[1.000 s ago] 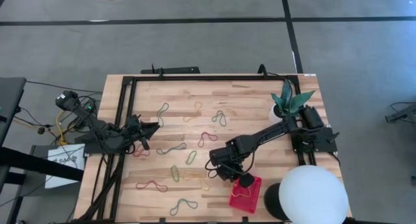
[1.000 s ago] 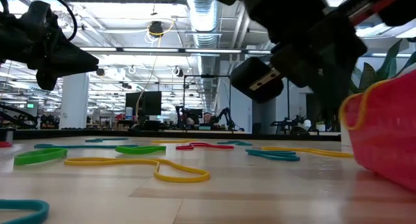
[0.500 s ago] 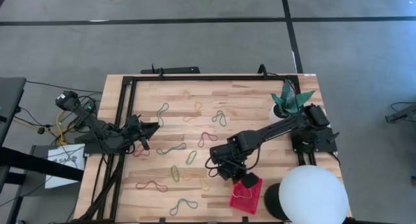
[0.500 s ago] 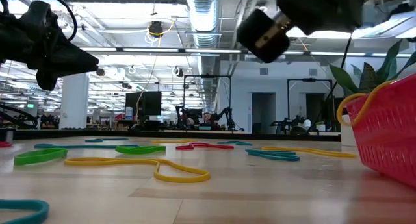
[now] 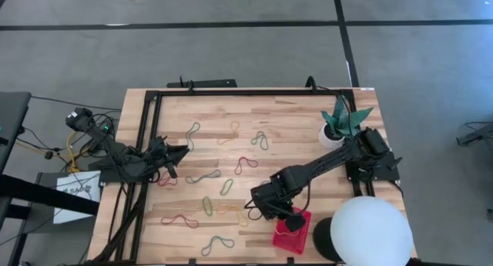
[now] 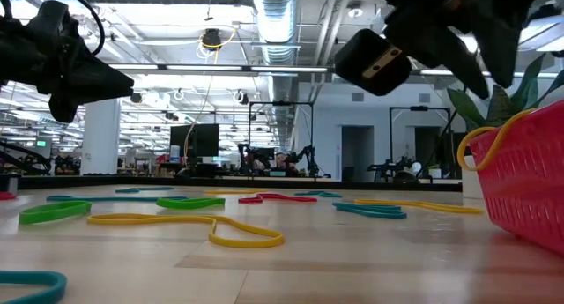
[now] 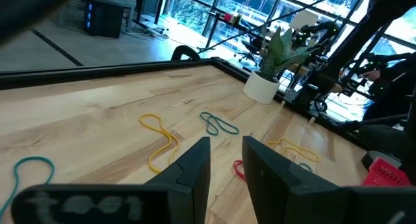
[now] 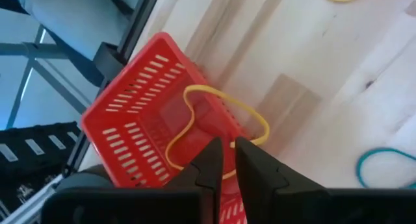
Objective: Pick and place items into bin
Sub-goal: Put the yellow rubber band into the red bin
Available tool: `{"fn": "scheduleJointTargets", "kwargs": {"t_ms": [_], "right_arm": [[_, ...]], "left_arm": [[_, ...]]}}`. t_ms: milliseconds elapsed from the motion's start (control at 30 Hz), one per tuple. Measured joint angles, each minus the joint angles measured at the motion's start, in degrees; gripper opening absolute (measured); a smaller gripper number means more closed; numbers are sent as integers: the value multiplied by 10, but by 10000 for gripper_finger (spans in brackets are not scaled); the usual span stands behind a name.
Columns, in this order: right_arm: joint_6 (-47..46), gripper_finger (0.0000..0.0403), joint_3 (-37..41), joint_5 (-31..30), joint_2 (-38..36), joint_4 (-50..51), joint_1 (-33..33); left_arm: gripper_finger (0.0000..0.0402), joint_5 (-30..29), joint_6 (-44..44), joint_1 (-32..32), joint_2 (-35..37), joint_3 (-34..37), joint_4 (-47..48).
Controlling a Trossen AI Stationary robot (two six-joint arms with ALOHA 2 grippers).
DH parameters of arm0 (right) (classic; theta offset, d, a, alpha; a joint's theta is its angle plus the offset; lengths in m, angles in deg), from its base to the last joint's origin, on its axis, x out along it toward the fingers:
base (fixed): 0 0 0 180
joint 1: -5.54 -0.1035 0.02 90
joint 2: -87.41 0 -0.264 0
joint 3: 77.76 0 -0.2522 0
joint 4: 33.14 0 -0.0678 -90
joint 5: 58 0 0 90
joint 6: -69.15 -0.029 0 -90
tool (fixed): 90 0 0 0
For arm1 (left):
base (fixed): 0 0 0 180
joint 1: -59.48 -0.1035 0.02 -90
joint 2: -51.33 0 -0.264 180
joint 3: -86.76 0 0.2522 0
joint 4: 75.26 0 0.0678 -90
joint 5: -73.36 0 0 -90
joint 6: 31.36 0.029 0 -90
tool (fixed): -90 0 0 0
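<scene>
The red mesh bin (image 5: 291, 234) (image 8: 133, 117) stands near the table's near right corner. A yellow rubber band (image 8: 257, 117) (image 6: 480, 137) is draped over its rim, part inside and part hanging outside. Several other bands lie flat on the wood: a green one (image 5: 208, 206), a red one (image 5: 179, 219), a teal one (image 5: 218, 243) and a pink one (image 5: 246, 164). My right gripper (image 5: 291, 217) (image 8: 224, 156) hovers above the bin's rim, shut and holding nothing. My left gripper (image 5: 181, 152) (image 7: 225, 162) waits at the table's left side, slightly open, above the wood.
A white pot with a green plant (image 5: 337, 127) stands by the far right edge. A big white dome (image 5: 371, 231) sits right of the bin. A black frame rail (image 5: 146, 143) runs along the table's left and far sides. Bare wood lies between the bands.
My right gripper has risen from beside the bin's rim, and its arm has shifted a little toward the table's near edge. The yellow band has stayed draped over the rim.
</scene>
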Motion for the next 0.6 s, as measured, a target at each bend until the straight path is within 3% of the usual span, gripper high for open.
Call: {"fn": "scheduleJointTargets", "kwargs": {"t_ms": [300, 600], "right_arm": [[-41, 3, 66, -30, 0, -67, -4], [-49, 9, 72, -10, 0, -73, -8]], "left_arm": [[80, 4, 0, 0, 0, 0, 0], [80, 4, -1, 0, 0, 0, 0]]}}
